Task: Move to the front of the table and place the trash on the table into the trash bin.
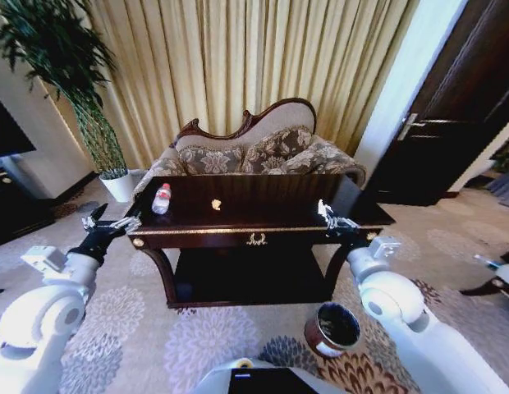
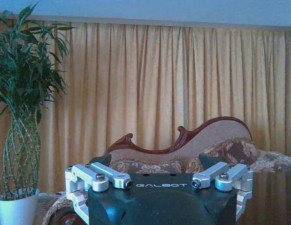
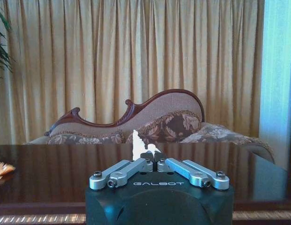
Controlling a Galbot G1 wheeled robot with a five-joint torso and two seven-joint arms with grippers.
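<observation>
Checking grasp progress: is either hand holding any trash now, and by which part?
The right hand is closed on a small white scrap, pinching its lower end at the table's right front edge. The left hand holds nothing.

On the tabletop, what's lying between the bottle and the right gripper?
In the head view, one small orange scrap lies on the table between the bottle and the right gripper; the rest of that stretch is bare.

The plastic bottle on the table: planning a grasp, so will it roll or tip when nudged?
The plastic bottle lies on its side on the glossy table, so a nudge would probably roll it. It looks clear and likely light.
</observation>
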